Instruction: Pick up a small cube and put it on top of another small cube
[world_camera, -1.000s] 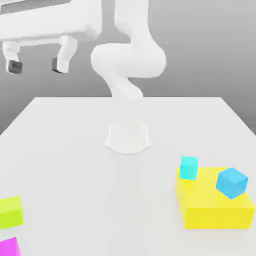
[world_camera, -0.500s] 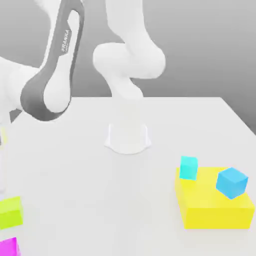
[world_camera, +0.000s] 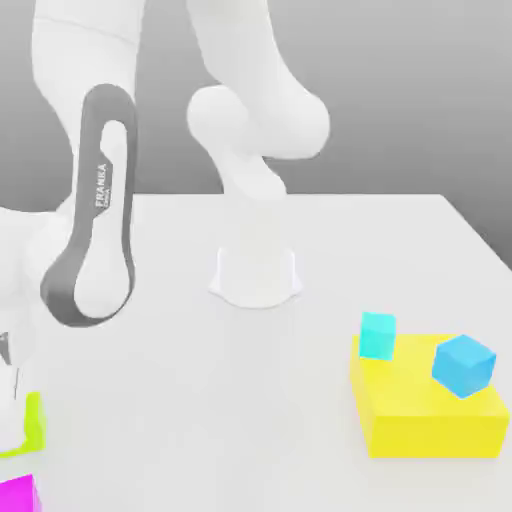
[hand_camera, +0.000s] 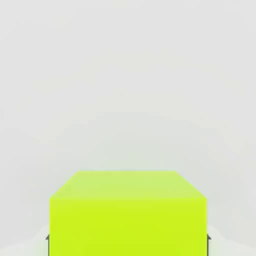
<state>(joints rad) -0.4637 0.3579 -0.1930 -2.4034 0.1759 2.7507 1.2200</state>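
The small cube (hand_camera: 128, 215) is lime-green and rests on the white table (world_camera: 200, 400) near the front of the exterior view's left, where part of it (world_camera: 33, 422) peeks out beside the lowered hand. My gripper (hand_camera: 128, 238) is shut on it, a dark fingertip (hand_camera: 47, 238) pressed against each side. A small magenta cube (world_camera: 18, 495) lies just in front of it. The white arm (world_camera: 90, 250) comes down over that corner.
On the exterior view's right stands a large flat yellow block (world_camera: 430, 415). A blue cube (world_camera: 464, 364) sits tilted on it and a small cyan cube (world_camera: 378, 335) is at its far left corner. The arm's round base (world_camera: 256, 275) stands mid-table.
The arm swung down from high at the back left onto the lime-green cube. Its fingers, open before, have shut on the cube's sides. No cube has moved.
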